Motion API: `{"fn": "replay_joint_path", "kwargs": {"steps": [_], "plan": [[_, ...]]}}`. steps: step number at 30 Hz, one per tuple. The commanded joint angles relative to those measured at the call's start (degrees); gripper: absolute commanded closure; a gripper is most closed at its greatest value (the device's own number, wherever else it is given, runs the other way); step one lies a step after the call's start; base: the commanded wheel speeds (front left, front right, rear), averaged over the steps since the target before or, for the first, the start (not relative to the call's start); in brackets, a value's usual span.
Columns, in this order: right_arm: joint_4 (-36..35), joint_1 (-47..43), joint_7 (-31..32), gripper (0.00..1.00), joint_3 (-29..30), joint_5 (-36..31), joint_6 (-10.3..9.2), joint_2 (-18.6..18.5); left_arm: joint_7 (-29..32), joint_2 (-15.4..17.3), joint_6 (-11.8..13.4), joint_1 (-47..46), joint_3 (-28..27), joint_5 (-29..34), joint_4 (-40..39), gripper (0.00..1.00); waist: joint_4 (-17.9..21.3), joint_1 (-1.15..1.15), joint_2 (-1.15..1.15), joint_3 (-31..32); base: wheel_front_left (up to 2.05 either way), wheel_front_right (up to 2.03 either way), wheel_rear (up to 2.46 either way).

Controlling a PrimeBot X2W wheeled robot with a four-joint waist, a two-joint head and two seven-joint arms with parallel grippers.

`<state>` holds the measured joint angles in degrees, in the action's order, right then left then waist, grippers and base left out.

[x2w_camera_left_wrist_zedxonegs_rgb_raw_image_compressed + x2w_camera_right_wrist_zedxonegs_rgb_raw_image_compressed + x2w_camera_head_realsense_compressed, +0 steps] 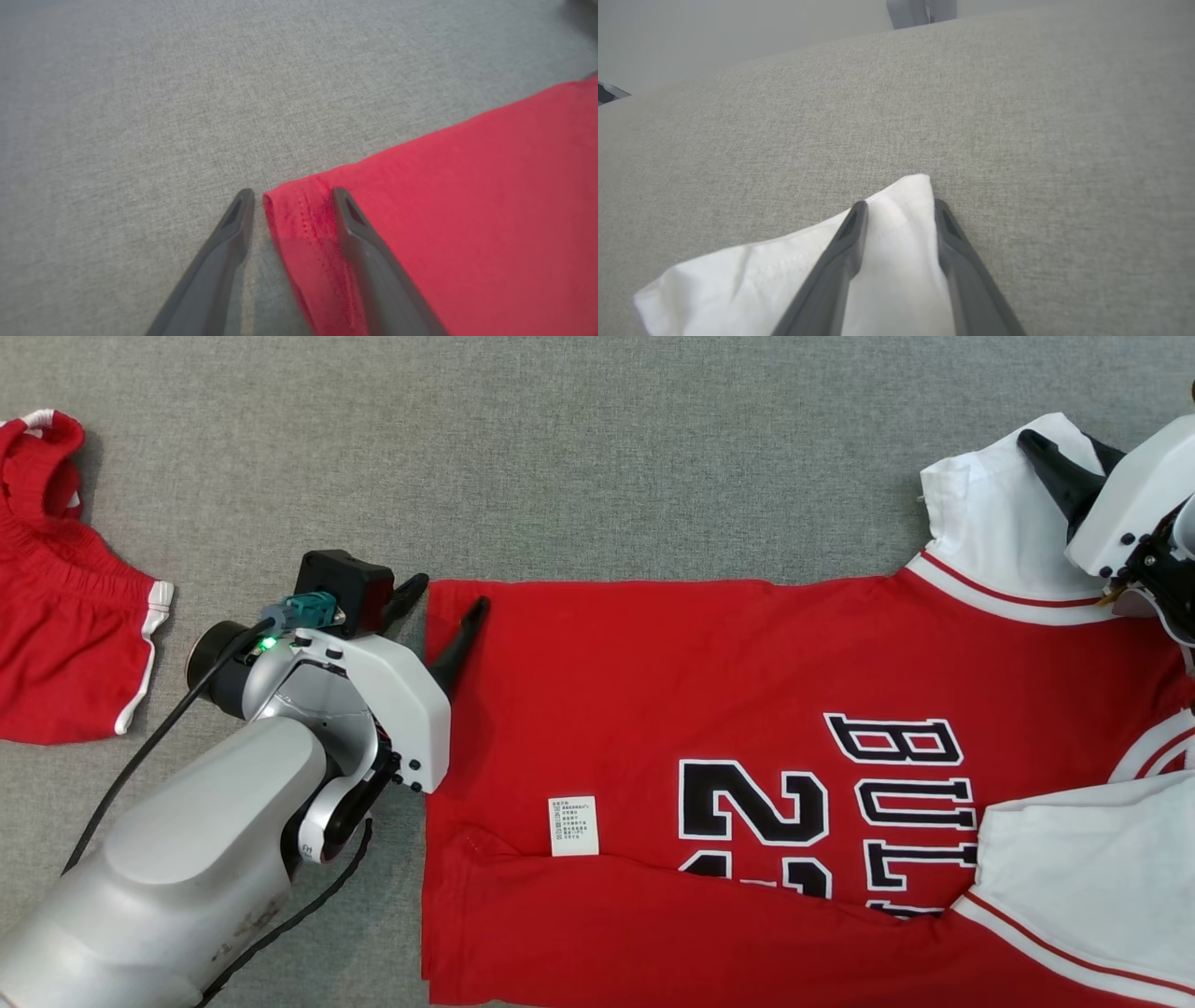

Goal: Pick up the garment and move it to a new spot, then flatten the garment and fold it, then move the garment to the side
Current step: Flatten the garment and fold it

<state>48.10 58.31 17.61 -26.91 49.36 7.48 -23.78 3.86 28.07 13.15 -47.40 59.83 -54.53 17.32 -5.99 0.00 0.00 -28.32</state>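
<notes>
The left hand (451, 593) stands wide open astride the hem corner (289, 210) of the red jersey (653, 681), one finger on the grey tabletop (117, 116) and one on cloth, gripping nothing, seemingly placed to pinch that corner. The jersey lies spread mid-tabletop, black lettering up and near edge folded over. At its white sleeve (738, 275), the right hand (899, 205) straddles the tip, likewise open and empty.

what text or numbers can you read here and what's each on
"BUL", fourth letter cut off: black lettering lying sideways on the red and white jersey
"2", next digit half hidden by a fold: black number on the same jersey
white rectangular care label on the jersey: print too small to read
</notes>
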Motion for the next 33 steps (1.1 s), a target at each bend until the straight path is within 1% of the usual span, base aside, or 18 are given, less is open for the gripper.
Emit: {"fn": "replay_joint_path", "kwargs": {"steps": [1,2,12,16,24,27,33], "plan": [[0.32,0.43,-0.56,1.00,-1.17,0.97,0.04,-0.12,0.80,0.18,-0.48,-0.11,0.68,-0.38,0.76,0.91,0.04,0.00,0.00,0.10,0.00,0.00,0.00],[0.33,0.63,-0.99,1.00,-1.63,1.37,0.04,-0.21,0.84,0.16,-0.52,-0.11,0.72,-0.45,0.80,1.00,0.07,0.00,0.00,0.14,0.00,0.00,0.00],[0.67,1.78,-8.70,1.00,-5.41,4.11,0.04,-0.99,-1.35,0.21,-0.44,0.05,-0.20,-0.44,1.17,1.00,0.55,0.00,0.00,1.41,0.00,0.00,0.00],[0.91,1.32,-9.89,1.00,-6.68,5.51,0.03,-1.10,-1.53,0.48,-0.49,0.59,-0.37,-0.86,1.48,1.00,0.93,0.00,0.00,2.30,0.00,0.00,0.00],[2.15,0.72,-14.36,1.00,-8.52,8.43,0.03,-2.53,-2.20,1.78,0.32,2.50,-1.41,-2.17,2.26,1.00,2.32,0.00,0.00,4.23,0.00,0.00,0.00],[1.87,0.53,-16.03,1.00,-10.04,9.51,0.03,-2.30,-2.18,2.36,0.70,3.45,-1.48,-2.66,2.17,1.00,2.90,0.00,0.00,5.04,0.00,0.00,0.00],[-0.29,-1.44,-15.71,1.00,-13.30,11.99,0.03,-3.08,-1.51,3.17,0.46,5.10,-0.69,-3.10,1.27,1.00,3.33,0.00,0.00,7.86,0.00,0.00,0.00]]}}
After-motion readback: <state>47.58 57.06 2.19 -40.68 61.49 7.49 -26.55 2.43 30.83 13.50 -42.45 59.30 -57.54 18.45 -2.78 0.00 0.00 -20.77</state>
